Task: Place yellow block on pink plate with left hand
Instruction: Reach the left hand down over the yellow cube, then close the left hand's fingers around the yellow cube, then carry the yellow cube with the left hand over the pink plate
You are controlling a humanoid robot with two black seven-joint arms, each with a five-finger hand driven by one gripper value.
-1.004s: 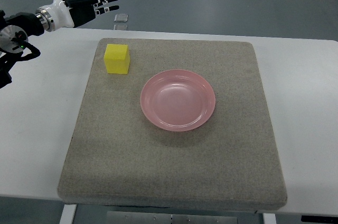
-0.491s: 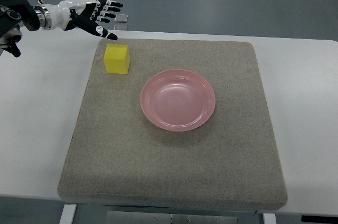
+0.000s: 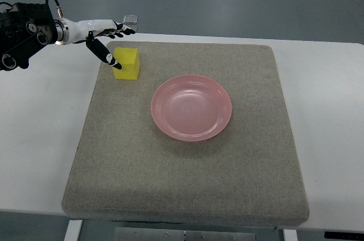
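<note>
Left robot hand (image 3: 107,35) descended onto yellow block (image 3: 128,64); pink plate (image 3: 191,107) empty.

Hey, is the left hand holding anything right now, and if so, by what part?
Nothing is held. The left hand is open beside the yellow block, thumb reaching down by its left side; the block sits on the mat, not gripped.
</note>
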